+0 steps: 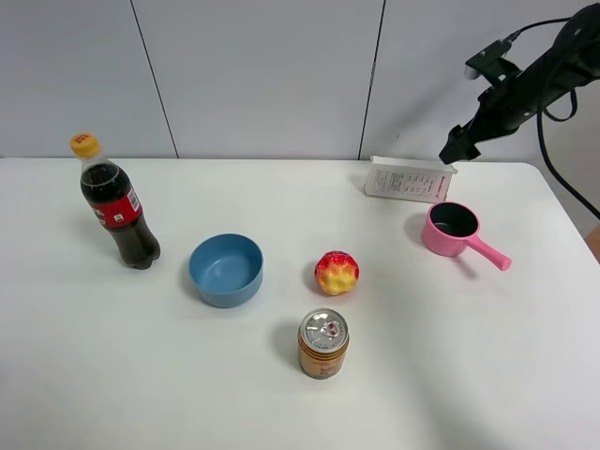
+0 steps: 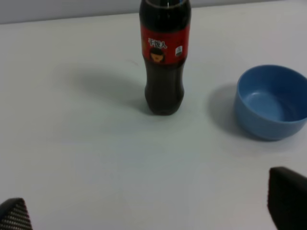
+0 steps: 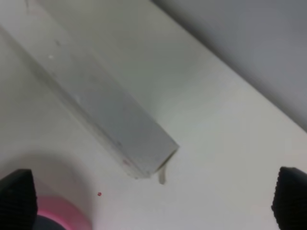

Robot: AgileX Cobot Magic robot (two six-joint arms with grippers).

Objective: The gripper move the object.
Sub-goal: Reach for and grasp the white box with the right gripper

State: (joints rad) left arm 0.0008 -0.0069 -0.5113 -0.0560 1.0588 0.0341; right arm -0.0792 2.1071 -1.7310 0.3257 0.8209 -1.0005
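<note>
The white cardboard box (image 1: pixel 409 179) with fine print stands on its long edge at the back right of the table, just behind the pink saucepan (image 1: pixel 452 230). My right gripper (image 1: pixel 457 146) hangs in the air just above the box's right end, not touching it. In the right wrist view the box (image 3: pixel 103 108) lies below, between the two wide-apart fingertips (image 3: pixel 17 199), so the gripper (image 3: pixel 153 201) is open and empty. My left gripper (image 2: pixel 153 215) is open too, with only its fingertips (image 2: pixel 288 199) showing. It does not show in the exterior high view.
A cola bottle (image 1: pixel 117 204) stands at the left, a blue bowl (image 1: pixel 226 270) right of it, a red-yellow ball (image 1: pixel 337 273) in the middle and a drink can (image 1: pixel 323 343) in front. The left wrist view shows the bottle (image 2: pixel 164 57) and bowl (image 2: pixel 273 103).
</note>
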